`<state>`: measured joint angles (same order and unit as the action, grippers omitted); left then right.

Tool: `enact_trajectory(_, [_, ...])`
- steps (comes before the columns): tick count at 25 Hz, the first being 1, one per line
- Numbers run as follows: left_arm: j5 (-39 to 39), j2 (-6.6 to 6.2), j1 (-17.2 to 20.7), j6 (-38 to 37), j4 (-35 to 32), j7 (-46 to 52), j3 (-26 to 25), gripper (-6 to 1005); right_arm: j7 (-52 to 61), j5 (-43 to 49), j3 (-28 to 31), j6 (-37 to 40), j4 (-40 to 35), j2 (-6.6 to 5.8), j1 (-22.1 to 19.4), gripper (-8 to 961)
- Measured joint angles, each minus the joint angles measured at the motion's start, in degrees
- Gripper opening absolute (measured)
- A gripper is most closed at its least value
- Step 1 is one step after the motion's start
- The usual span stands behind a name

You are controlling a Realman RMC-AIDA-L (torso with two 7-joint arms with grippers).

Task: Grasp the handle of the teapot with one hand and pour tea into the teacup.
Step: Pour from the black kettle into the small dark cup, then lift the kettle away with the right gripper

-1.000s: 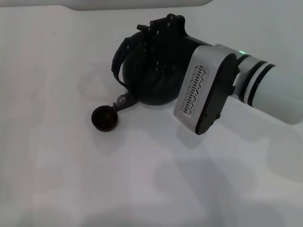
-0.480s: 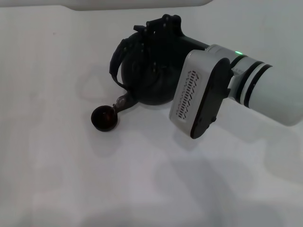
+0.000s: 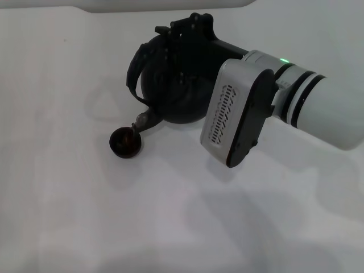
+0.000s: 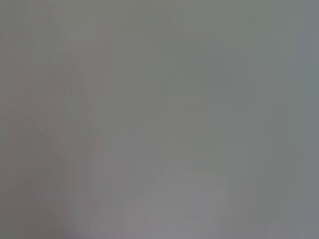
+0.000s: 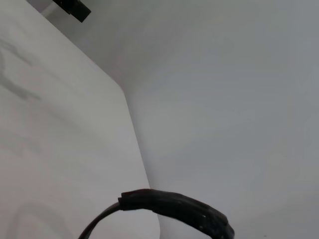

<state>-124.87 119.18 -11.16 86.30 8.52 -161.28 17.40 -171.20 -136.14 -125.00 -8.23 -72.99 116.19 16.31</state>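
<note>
Head view: right gripper [image 3: 190,31] clenched on handle [image 3: 136,68], teapot [image 3: 170,91] tilted, spout over teacup [image 3: 125,143] on white table [image 3: 85,216]. Right wrist view: handle arc [image 5: 174,209] only. Left wrist view: blank grey; left gripper unseen.

The teapot [image 3: 173,94] sits toward the far middle of the desk [image 3: 74,216], tipped toward the teacup [image 3: 125,143], which stands on the desk just left of and nearer than it, under the spout. The right pincer [image 3: 190,34] is at the handle [image 3: 139,62], its arm reaching in from the right
</note>
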Motion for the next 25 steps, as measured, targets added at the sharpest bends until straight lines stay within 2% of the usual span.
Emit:
enact_trajectory(12, [0.0, -0.06, 0.0, 0.0, 0.0, 0.0, 0.0, 886, 0.3, -0.2, 0.3, 0.0, 0.1, 0.0, -0.1, 106])
enact_trajectory(25, [0.2, -0.09, -0.2, 0.3, 0.0, 0.0, 0.0, 887, 0.1, -14.3, 3.5, -10.0, 6.1, 0.0, -1.4, 105])
